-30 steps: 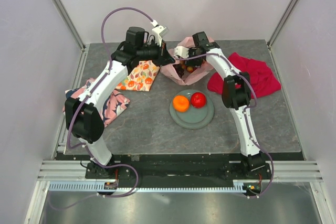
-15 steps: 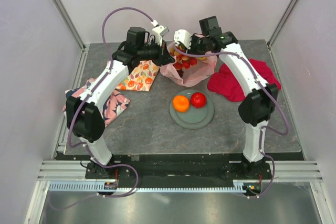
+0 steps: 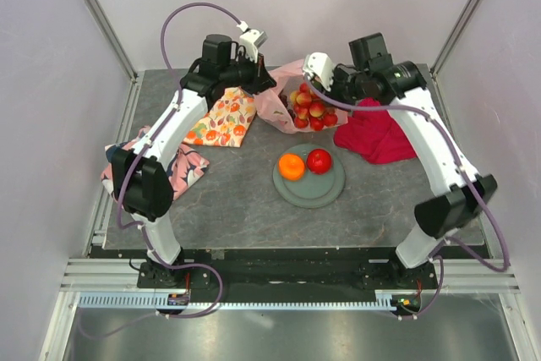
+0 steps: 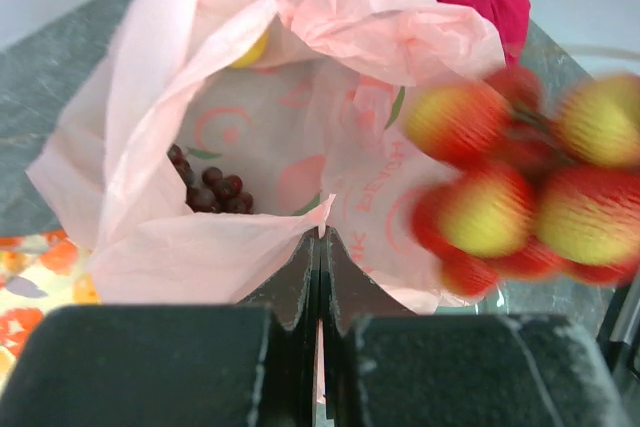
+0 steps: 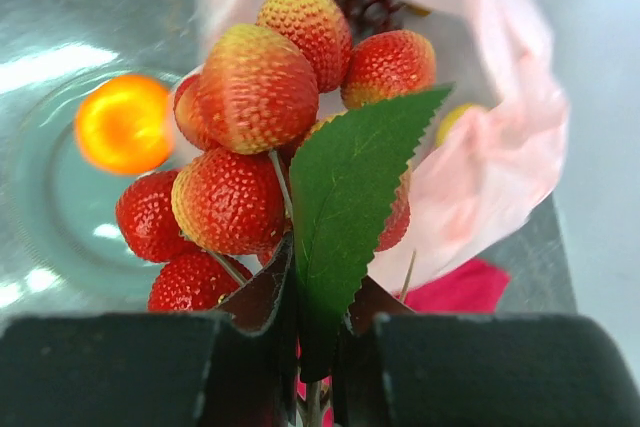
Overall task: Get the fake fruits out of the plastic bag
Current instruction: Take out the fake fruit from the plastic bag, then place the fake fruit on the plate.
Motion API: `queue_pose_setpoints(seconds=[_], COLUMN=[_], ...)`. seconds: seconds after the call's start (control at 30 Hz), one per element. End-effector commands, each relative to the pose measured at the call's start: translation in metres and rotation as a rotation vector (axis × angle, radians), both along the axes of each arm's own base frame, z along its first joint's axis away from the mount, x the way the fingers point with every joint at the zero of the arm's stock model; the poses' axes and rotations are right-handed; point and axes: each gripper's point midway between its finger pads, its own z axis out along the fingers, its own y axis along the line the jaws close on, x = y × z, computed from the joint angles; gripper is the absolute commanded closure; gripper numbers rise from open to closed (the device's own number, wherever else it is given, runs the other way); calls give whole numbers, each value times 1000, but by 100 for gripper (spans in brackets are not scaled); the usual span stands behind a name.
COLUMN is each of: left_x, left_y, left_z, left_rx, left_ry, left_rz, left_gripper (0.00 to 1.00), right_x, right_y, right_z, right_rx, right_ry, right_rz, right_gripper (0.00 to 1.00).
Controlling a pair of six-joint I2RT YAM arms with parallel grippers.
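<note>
Pale-pink crinkled plastic is pinched at the rim by the left gripper (image 4: 320,239), whose fingers are clenched flat together on the near edge of the plastic bag (image 4: 250,67), so that the mouth is held open. Inside the bag a dark grape bunch (image 4: 210,190) is seen on the bottom, and a yellow fruit (image 4: 255,50) is partly seen under the far fold at 12 o'clock. The right gripper (image 5: 300,282) is closed on the stem and green leaf (image 5: 345,197) of a berry cluster (image 5: 260,147), red and yellow, which is held over the bag's mouth in the top view. A grey plate (image 3: 330,192) is noted at 6 o'clock of the cluster, apart from it; an orange (image 3: 292,166) and a red apple (image 3: 319,161) are resting on it, touching each other. A red cloth (image 3: 380,137) is lying at 3 o'clock of the bag, a fruit-printed cloth (image 3: 221,120) at 9 o'clock, just beside it, and a pink-and-navy cloth (image 3: 182,171) at 8 o'clock, near the table's left edge.
</note>
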Motion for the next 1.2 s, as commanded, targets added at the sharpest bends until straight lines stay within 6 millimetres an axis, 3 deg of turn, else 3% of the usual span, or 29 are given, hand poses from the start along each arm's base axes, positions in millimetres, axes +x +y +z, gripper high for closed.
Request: queue_pose_setpoints(seconds=[0.0, 0.07, 0.1, 0.17, 0.2, 0.27, 0.37, 0.47, 0.6, 0.73, 1.17], left_x=[11, 9, 8, 6, 6, 5, 4, 1, -6, -9, -15], left_y=[0, 0, 0, 1, 2, 3, 3, 3, 6, 8, 10], left_z=[33, 36, 37, 39, 37, 39, 39, 36, 34, 28, 20], left_rx=[-54, -61, -64, -65, -63, -65, -66, -64, -54, -44, -24], left_ry=[-74, -75, -76, -81, -74, -77, -83, -74, -79, -67, -62], left_rz=[18, 15, 10, 2, 4, 6, 4, 3, -4, -1, -7], left_gripper=[98, 98, 98, 98, 98, 98, 98, 98, 98, 98, 98], right_x=[-72, -105, -118, -148, -155, -167, -163, -155, -145, -148, -153], right_y=[-6, 5, 8, 21, 24, 30, 38, 47, 57, 62, 41], right_z=[43, 45, 24, 11, -17, -37, -79, -97, -102, -115, -193], right_rx=[80, 96, 81, 84, 64, 57, 64, 97, 139, 142, -8], right_ry=[-35, -21, 39, 63, 107, 121, 138, 157, 162, 184, 212], right_rz=[60, 123, 136, 205, 220, 253, 234, 200, 169, 182, 195], right_gripper=[88, 89, 89, 89, 89, 90, 91, 91, 91, 91, 89])
